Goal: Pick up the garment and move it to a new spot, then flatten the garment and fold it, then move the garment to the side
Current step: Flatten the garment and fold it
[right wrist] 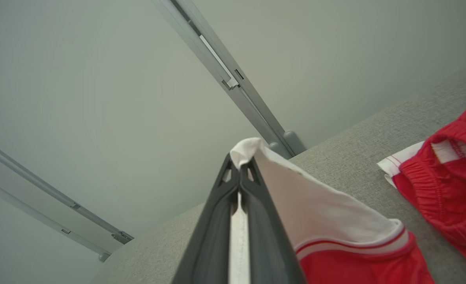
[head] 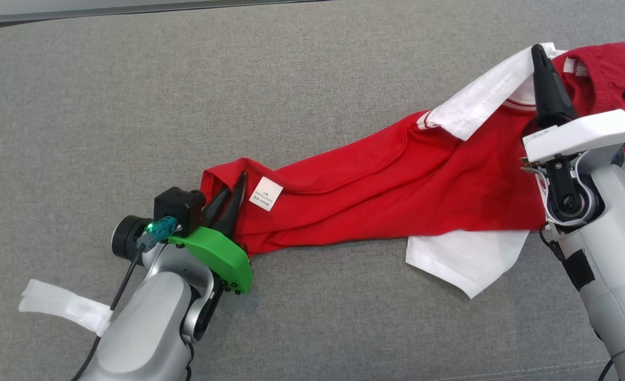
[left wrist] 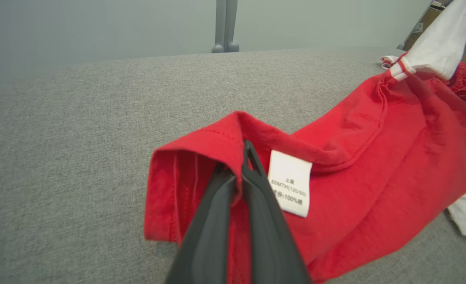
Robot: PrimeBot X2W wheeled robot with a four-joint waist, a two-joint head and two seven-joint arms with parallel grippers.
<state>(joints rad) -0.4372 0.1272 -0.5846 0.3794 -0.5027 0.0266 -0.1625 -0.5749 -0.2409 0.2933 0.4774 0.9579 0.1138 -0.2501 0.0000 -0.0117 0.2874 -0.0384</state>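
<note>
Head view: we see the grey cushion [head: 132,106] carrying the red shirt [head: 386,185], stretched from left of centre toward its far right corner. Our left claw [head: 236,182] clenches the hem [left wrist: 201,142] and our right claw [head: 539,53] a white sleeve [head: 481,100], likely to pull it taut. Gathered red cloth [head: 608,69] beyond is cropped; whether it is separate, we cannot tell.

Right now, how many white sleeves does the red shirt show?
2. The right gripper holds one white sleeve in its jaws at the far right; the other sleeve lies beside the red body, nearer the robot.
</note>
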